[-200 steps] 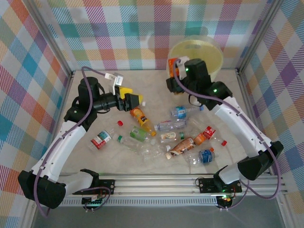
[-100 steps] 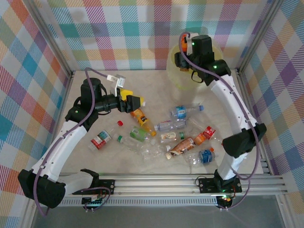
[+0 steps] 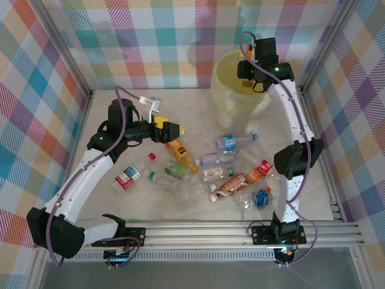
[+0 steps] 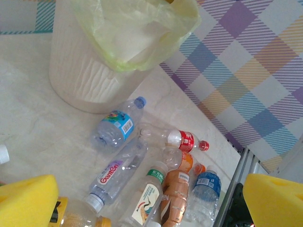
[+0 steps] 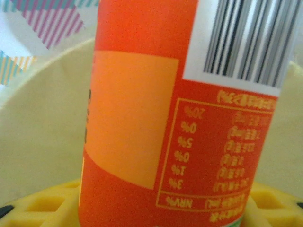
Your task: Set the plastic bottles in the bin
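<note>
Directly beneath the right gripper [image 3: 250, 81]: the bin [image 3: 228, 99], round, pale yellow, lined with a thin yellowish bag, upright on the table [image 3: 138, 205]. Right gripper: closed on an orange-labelled bottle [image 5: 142, 118], yellow pads [image 5: 47, 198] pressed to either side of it, barcode panel toward the wrist camera, bin wall behind. Holds that bottle over the bin's open mouth.

Left gripper [image 3: 173, 127]: spread wide, grips nothing, yellow pads well apart at the two lower corners of the wrist view. Hovers well above a juice-filled bottle [image 3: 180, 150] lying on the table, seen just beside one pad.

Ahead of the left gripper, to its right: most of the plastic bottles [image 3: 213, 159], on their sides in a loose cluster. Among them a blue-labelled bottle [image 4: 116, 125] nearest the bin, a long clear bottle [image 4: 118, 172] beside it, a red-labelled bottle [image 4: 182, 139] with a red cap, a white-and-green bottle [image 4: 149, 198], a brown-orange bottle [image 4: 173, 198]. Back from the left fingertips, nearer that arm: a red-and-white-labelled bottle [image 3: 127, 176] and a green-labelled bottle [image 3: 174, 170]. On the first of those two: a red cap [image 3: 152, 156].
</note>
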You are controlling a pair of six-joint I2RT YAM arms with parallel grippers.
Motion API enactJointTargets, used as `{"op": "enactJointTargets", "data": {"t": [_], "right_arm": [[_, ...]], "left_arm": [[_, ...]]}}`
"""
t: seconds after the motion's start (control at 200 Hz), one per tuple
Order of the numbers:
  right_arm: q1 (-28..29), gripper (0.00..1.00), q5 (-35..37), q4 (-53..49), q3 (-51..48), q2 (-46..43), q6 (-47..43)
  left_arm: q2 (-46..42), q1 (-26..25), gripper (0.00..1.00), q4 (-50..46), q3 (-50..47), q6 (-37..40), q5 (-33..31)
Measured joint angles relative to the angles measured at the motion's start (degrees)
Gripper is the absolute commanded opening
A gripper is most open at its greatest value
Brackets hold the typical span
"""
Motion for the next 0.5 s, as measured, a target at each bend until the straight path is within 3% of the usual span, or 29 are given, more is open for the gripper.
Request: {"op": "enactJointTargets", "data": {"t": [0.5], "right_arm": [[-1.7, 0.59, -5.6, -11.8, 8.7, 10.1, 0.0]], "left_arm": [[2.1, 0.0, 1.00, -1.4, 0.1, 0.2, -0.2]]}}
